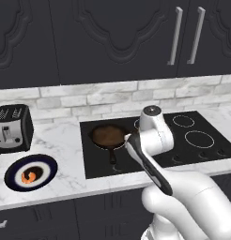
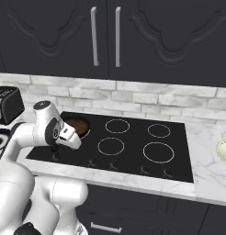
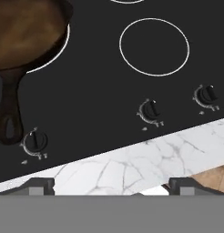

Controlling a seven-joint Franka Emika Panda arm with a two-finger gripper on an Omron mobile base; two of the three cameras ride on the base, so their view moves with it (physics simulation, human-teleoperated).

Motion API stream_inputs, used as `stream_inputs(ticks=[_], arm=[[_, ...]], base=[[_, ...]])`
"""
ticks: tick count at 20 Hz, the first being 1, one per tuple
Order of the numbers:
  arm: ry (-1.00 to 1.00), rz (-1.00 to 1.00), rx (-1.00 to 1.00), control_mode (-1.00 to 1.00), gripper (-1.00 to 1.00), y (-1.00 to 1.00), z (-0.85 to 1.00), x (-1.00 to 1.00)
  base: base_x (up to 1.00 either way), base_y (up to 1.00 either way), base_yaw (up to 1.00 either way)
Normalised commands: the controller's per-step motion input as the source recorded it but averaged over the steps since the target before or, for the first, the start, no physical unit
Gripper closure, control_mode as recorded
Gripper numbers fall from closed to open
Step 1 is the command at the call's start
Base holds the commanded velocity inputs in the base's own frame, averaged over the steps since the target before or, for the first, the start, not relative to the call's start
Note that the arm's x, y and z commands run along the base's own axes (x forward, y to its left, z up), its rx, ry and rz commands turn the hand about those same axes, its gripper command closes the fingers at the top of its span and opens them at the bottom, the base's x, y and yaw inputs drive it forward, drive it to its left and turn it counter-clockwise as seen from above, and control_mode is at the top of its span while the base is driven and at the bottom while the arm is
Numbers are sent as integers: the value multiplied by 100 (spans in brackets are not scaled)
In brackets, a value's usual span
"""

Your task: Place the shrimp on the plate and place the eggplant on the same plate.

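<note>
While small curled orange shrimp (image 1: 29, 176) is lying on navy-rimmed round plate (image 1: 48, 163) far left of pincer (image 3: 111, 187), pincer is hanging released, empty; eggplant, likely light, slippery, needing mid-body grip.

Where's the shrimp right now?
In the left base view the shrimp lies on the plate, on the counter left of the stove and just in front of the toaster.

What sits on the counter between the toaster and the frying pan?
Nothing: bare marble counter separates the toaster from the frying pan, per the left base view. The plate lies nearer the counter's front edge.
</note>
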Motion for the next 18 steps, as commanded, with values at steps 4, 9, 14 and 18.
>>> stream_inputs(ticks=[4, 9, 14, 18], arm=[[5, 1, 0, -100, -100, -55, 2, -6], [1, 0, 0, -100, -100, 0, 0, -3], [0, 0, 0, 100, -100, -5, 0, 0], [0, 0, 0, 100, -100, 0, 0, 0]], base=[[0, 0, 0], [0, 0, 0], [0, -9, 0], [0, -87, 0]])
